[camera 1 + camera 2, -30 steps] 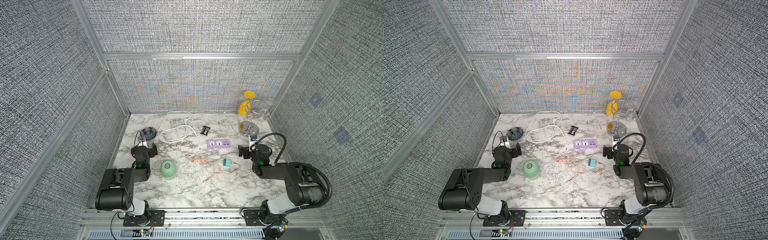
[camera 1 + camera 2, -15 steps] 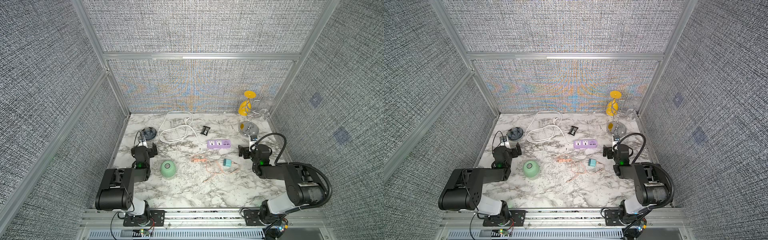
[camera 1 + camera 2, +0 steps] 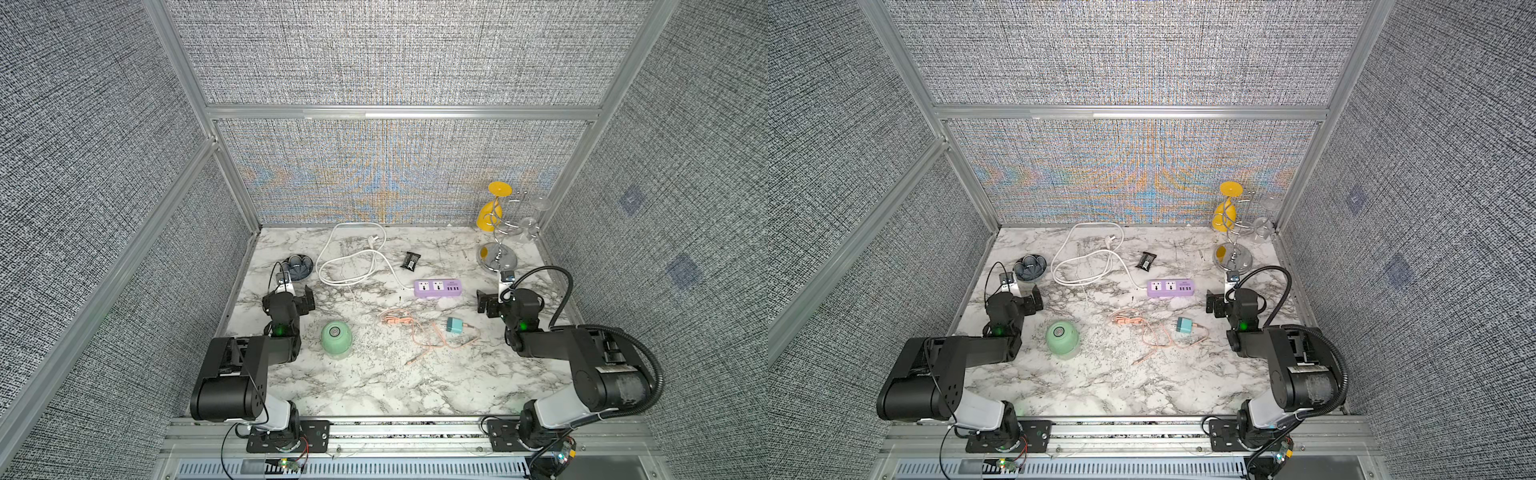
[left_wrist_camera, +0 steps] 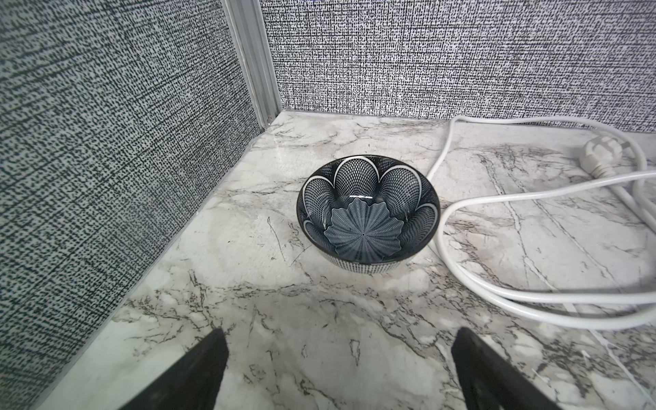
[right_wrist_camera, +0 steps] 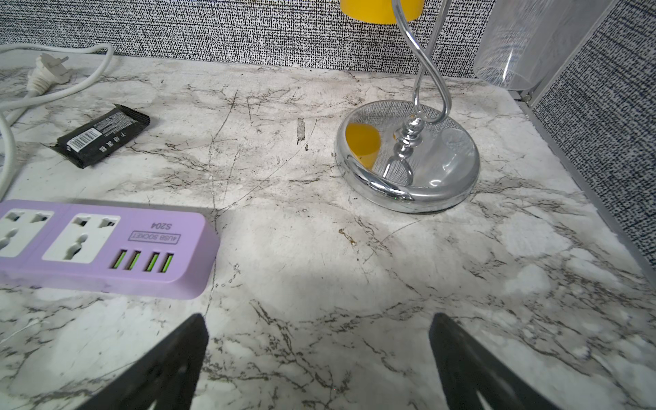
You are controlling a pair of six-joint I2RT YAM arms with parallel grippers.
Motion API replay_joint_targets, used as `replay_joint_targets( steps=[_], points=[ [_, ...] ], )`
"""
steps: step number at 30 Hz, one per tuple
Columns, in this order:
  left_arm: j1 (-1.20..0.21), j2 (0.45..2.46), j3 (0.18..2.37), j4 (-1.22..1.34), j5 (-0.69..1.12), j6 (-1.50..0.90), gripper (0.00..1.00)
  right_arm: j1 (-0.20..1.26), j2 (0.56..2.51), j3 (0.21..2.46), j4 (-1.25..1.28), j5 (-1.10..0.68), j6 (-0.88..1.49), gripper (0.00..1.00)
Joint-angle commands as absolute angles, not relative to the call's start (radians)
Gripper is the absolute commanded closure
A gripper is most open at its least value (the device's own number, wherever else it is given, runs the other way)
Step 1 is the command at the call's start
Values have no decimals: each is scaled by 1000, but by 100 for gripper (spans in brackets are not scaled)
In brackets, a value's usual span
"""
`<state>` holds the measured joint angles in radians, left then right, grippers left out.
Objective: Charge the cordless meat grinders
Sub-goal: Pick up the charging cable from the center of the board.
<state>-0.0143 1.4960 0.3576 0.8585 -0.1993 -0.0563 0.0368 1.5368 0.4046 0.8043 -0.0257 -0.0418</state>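
The mint-green meat grinder (image 3: 336, 340) stands upright on the marble tabletop (image 3: 374, 386), toward its left edge, just beside the left arm (image 3: 282, 328). The left gripper (image 4: 339, 332) and the right gripper (image 5: 318, 316) have jaws spread wide, each holding nothing, both apart from the grinder.

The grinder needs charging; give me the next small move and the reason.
Probably bring the right end effector to the teal charger: it lies loose near the purple power strip, unplugged, the orange cable ends short of the grinder, and that end effector is open, empty and nearest.
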Motion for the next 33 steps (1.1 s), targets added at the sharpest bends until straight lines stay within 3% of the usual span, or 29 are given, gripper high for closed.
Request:
replay_joint_targets(
  steps=[1, 3, 6, 10, 13, 14, 15, 17, 20, 24, 28, 33],
  points=[
    [-14, 1495, 358, 874, -196, -52, 1, 34, 1536, 403, 834, -22, -40, 1],
    [-14, 1485, 350, 892, -199, -48, 1, 31, 1531, 406, 838, -6, -29, 1],
    [-18, 1369, 343, 842, -232, -41, 1, 34, 1395, 488, 594, 56, -10, 1],
    [-20, 1076, 528, 293, -425, -225, 1, 31, 1188, 669, 180, 171, 182, 1],
    [-20, 893, 630, 16, -444, -422, 1, 24, 1122, 806, -128, 264, 403, 1],
    [-20, 837, 660, -61, -417, -487, 1, 5, 1110, 847, -224, 207, 464, 1],
    [-20, 801, 692, -132, -376, -521, 1, -11, 1101, 868, -268, 95, 474, 7],
    [-20, 746, 772, -291, -250, -562, 6, -26, 1094, 901, -334, -126, 494, 37],
    [-28, 735, 889, -539, -37, -577, 22, -4, 1104, 939, -445, -381, 541, 47],
    [-142, 742, 1004, -828, 83, -608, 40, 194, 1106, 935, -571, -387, 588, 43],
    [-345, 673, 999, -929, 38, -728, 43, 451, 1109, 852, -562, -278, 709, 37],
    [-468, 634, 868, -897, 27, -844, 53, 668, 1157, 719, -437, -211, 910, 41]
  ],
)
